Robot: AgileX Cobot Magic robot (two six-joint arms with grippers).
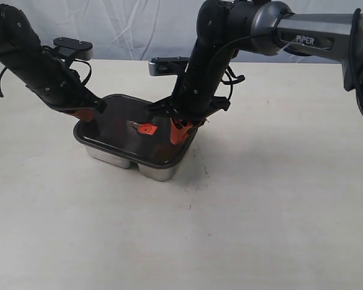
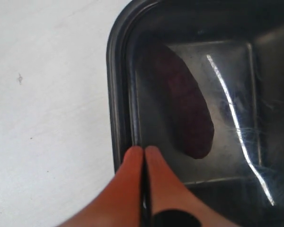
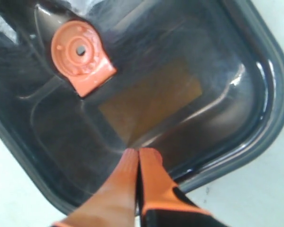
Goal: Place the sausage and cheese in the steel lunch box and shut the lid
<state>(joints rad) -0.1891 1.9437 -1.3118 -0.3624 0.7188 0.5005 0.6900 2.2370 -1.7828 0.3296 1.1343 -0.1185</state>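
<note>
Pinched shut, left tool (image 2: pixel 144 150) and right tool (image 3: pixel 138 152) on opposite ends of the lid (image 1: pixel 136 130), atop the steel lunch box (image 1: pixel 109 156). Beneath the lid: sausage (image 2: pixel 189 113) at left-tool end, cheese (image 3: pixel 146 99) at right-tool end.

Pale cream counter (image 1: pixel 272 229), few small dark specks on surface. Wrinkled whitish sheet (image 1: pixel 139 27) hanging behind far edge.

Matte black jointed left arm (image 1: pixel 39 75) and right arm (image 1: pixel 209 66) carry thin black cables (image 1: pixel 233 77) — grey link (image 1: pixel 305 40) marked "PIPER"; tapered orange fingers (image 2: pixel 130 182).
</note>
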